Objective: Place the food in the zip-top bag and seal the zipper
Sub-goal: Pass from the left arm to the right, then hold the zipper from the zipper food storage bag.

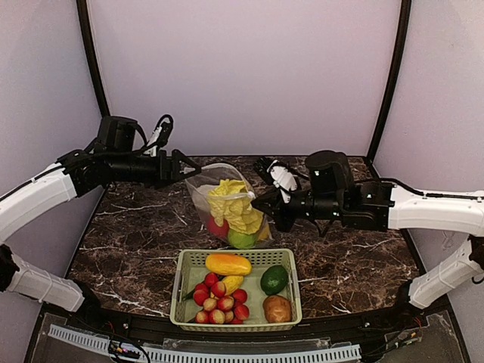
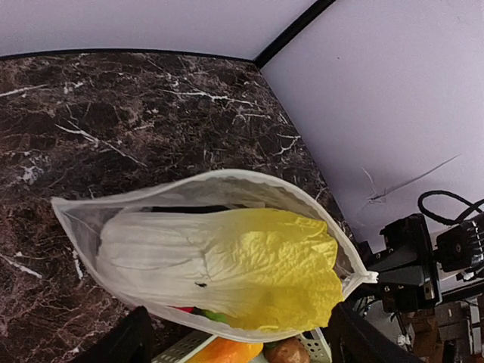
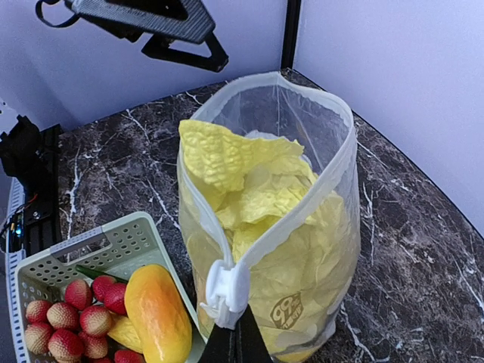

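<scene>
Sealing looks to be the step in hand. The bag [image 3: 336,249] stands upright near the middle of the table [image 1: 348,265], just behind the basket [image 1: 181,283], and its mouth is wide open. Inside it are the cabbage [image 2: 249,265] and, low at the front, a red fruit [image 1: 218,227] and a green apple [image 1: 242,240]. I cannot tell if more food lies under them.

The right gripper [image 3: 234,340] is closed on the white slider [image 3: 225,291], which sits at the right end of the zipper [image 3: 299,219]. The left gripper [image 1: 187,168] has its fingers spread apart and holds nothing. It hovers at the far-left end of the mouth, close to the bag but apart from it.

For the next move, I think the left gripper must pinch that far corner and hold it steady, so that the right one can draw the slider along the whole mouth toward it. With no hold on that end, the soft bag would likely follow the pull or tip over.

The main obstacle is the cabbage. Its yellow leaves rise to the rim and press against the lips, so they may get caught in the track. The basket holds a mango [image 1: 228,264], an avocado [image 1: 274,280], a potato [image 1: 277,308] and small red fruits [image 1: 219,302]. It lies so near the bag's front that I cannot tell if they touch, so there is little room low on that side.
</scene>
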Robot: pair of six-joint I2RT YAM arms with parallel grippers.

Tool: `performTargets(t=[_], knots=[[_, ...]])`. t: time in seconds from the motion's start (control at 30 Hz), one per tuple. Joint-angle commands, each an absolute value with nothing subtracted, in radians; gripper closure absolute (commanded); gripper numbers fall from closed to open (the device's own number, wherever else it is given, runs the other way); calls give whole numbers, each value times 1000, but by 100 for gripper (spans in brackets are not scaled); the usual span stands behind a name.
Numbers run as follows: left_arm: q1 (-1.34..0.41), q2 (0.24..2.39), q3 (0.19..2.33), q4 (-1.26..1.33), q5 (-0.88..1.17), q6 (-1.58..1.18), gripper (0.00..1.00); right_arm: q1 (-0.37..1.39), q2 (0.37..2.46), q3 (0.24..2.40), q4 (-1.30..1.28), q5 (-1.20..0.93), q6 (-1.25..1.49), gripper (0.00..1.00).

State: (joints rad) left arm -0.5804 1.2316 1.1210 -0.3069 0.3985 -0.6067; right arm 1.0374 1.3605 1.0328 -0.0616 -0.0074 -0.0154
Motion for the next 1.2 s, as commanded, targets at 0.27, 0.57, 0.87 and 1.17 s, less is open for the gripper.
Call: performTargets(t=[0.27,0.57,0.87,1.17], knots=[[-672,1184,1315,-376,469,56,18,1031,1255,973,-51,-121,0,100],[-868,1261,1244,-200,478,288,26,1029,1249,968,-50,-130,50,100],[-905,1364,1275,-169,515,386,26,1028,1248,967,-44,-144,69,100],[-915,1469,1350,-245,555,405,46,1026,1256,968,-39,-150,74,100]])
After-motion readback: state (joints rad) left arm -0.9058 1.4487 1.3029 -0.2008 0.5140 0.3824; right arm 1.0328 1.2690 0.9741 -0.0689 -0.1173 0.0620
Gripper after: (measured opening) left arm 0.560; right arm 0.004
